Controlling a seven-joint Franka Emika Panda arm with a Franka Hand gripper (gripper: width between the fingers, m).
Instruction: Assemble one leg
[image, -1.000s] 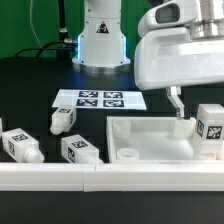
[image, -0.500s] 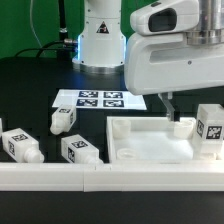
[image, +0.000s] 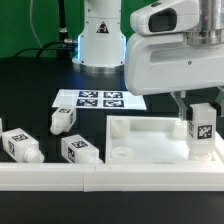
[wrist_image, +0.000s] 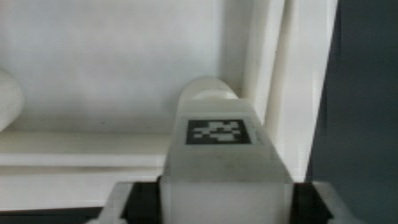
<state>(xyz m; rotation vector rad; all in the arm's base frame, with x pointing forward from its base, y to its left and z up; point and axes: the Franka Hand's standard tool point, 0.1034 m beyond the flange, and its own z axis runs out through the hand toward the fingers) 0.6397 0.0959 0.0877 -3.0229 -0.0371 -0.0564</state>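
My gripper (image: 201, 116) is shut on a white leg (image: 202, 131) with a black-and-white tag on its side, at the right edge of the large white tray (image: 150, 133) in the exterior view. In the wrist view the leg (wrist_image: 219, 140) fills the gap between my dark fingers (wrist_image: 137, 200), its rounded end pointing away over the tray's inner wall (wrist_image: 107, 60); my gripper (wrist_image: 222, 202) holds it from both sides. Whether the leg is off the table cannot be told.
Three more tagged legs lie on the exterior view's left: one (image: 63, 118) near the marker board (image: 98, 99), one (image: 80, 150) by the tray, one (image: 20, 143) at the far left. A white rail (image: 60, 178) runs along the front. The robot base (image: 100, 40) stands behind.
My gripper has moved slightly toward the exterior view's left and closed on the standing leg. The leg has shifted slightly left.
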